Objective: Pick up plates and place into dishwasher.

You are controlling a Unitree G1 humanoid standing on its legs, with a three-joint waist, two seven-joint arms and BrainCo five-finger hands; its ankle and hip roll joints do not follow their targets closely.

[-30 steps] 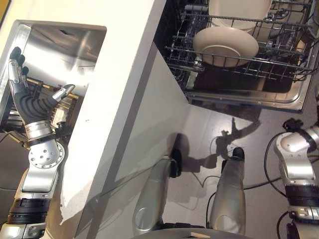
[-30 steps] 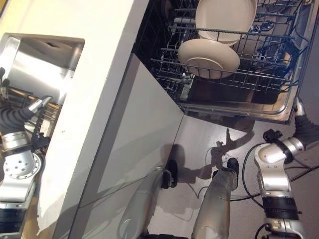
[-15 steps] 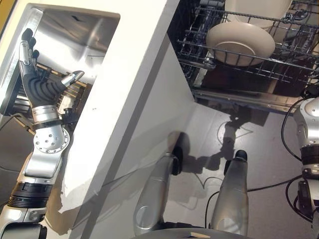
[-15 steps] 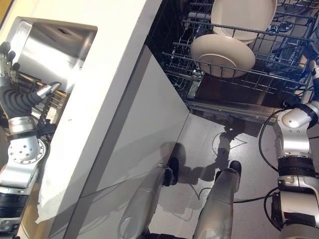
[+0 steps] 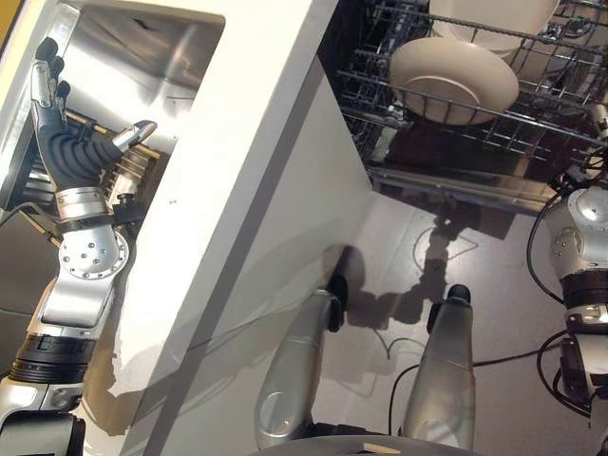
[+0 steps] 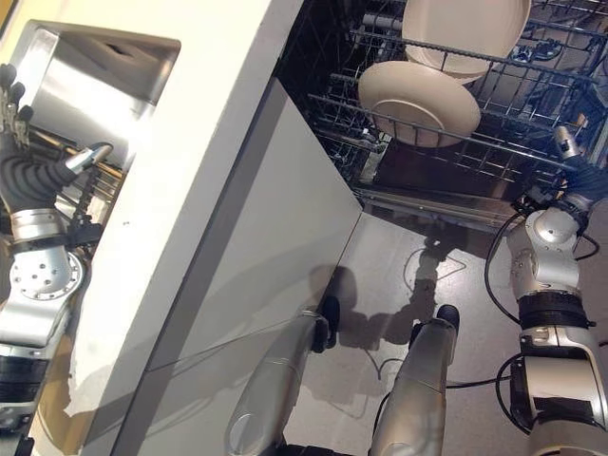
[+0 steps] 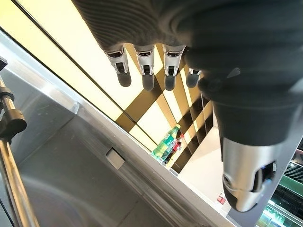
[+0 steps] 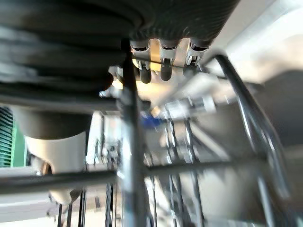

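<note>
We take the stainless steel sink (image 5: 142, 57) as our landmark: the left hand (image 5: 66, 142) is held up over its basin, fingers (image 7: 147, 71) straight and spread with the thumb apart, holding nothing, and just beside it we see a wire rack (image 5: 133, 176) resting in the sink. The white table (image 5: 247, 142) borders the sink on the side toward the open dishwasher (image 5: 456, 180). In the dishwasher's wire rack (image 5: 446, 128), well apart from the sink, two cream plates stand tilted: a shallow bowl-like plate (image 5: 454, 81) in front and a larger plate (image 6: 465, 33) behind it. The right hand (image 6: 575, 161) is at the near edge of that rack (fingers straight and relaxed, among the wires, nothing gripped).
</note>
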